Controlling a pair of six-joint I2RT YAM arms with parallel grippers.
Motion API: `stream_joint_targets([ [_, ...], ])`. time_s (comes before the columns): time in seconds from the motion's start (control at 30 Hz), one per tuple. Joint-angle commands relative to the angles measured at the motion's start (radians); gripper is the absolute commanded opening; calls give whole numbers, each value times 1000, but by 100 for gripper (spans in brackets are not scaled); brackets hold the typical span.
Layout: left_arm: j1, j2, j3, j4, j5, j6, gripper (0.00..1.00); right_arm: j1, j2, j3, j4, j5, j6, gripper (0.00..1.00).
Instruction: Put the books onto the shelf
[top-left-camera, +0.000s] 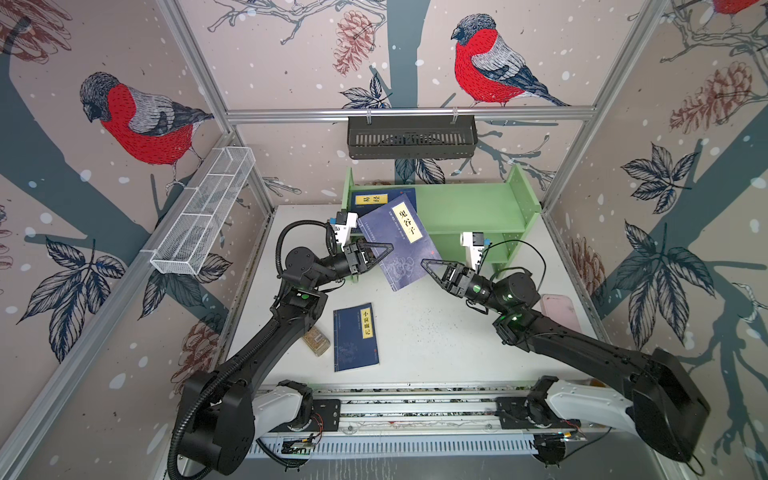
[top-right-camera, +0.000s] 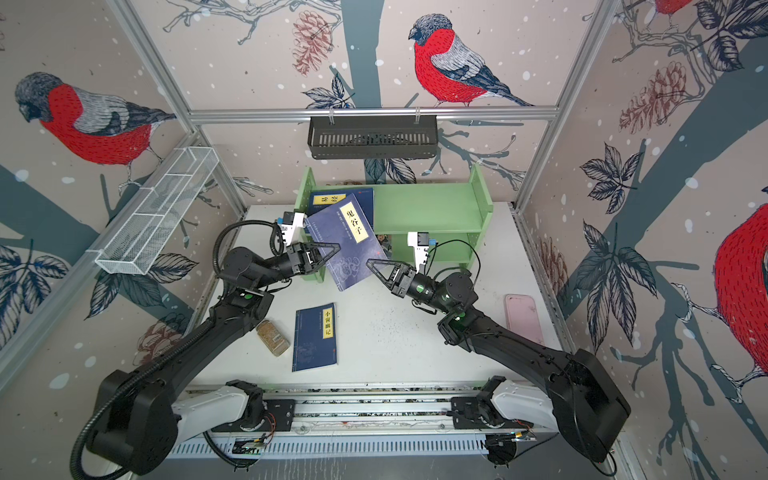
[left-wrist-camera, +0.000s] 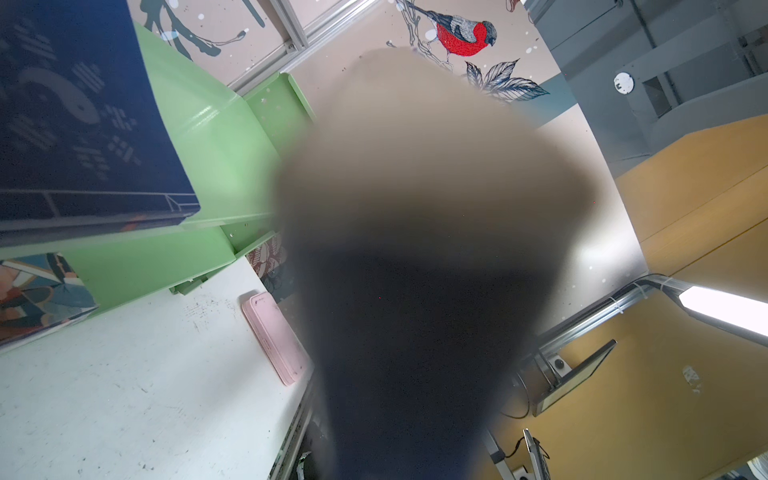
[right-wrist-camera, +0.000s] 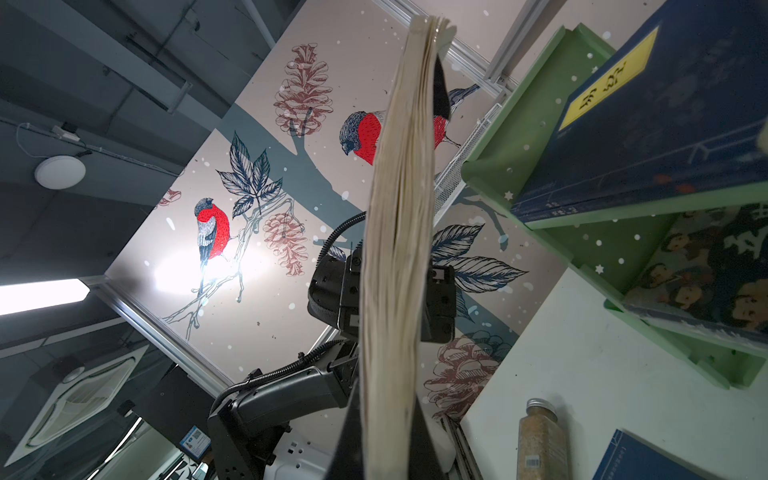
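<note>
1. While it hangs clear of the counter, the navy book faces cover-up in front of the shelf. Its long axis runs from the shelf toward the near right, title end nearest the shelf.
2. The left hand pinches its left edge.
3. The right hand pinches the opposite page edge.
4. A second navy book lies flat on the counter.
</note>
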Motion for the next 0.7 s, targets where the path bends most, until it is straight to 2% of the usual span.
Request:
stream_joint_targets([
  [0.0, 3, -16, -18, 54, 15, -1, 0, -8, -6, 16, 10, -16, -28, 1],
  [0.03, 3, -22, -26, 53, 16, 5, 2, -13, -10, 16, 6, -23, -30, 1],
  [0.07, 4, -29, -36, 53, 19, 13, 8, -21, -18, 16, -1, -31, -36, 1],
  [0.1, 7, -36, -44, 53, 23, 18, 16, -28, -25, 19, -12, -42, -43, 1],
  [0.2, 27, -62, -76, 56, 35, 42, 52, -65, -59, 23, -62, -98, -75, 0],
  [0.33, 98, -115, -105, 44, 77, 92, 77, -143, -124, 14, -151, -202, -136, 0],
  [0.5, 140, -158, -106, 0, 164, 164, 89, -198, -158, 62, -274, -390, -204, 0],
  [0.57, 146, -164, -94, -7, 207, 200, 94, -198, -168, 105, -385, -436, -269, 0],
  [0.67, 161, -159, -71, -31, 276, 259, 96, -198, -173, 149, -482, -485, -330, 0],
])
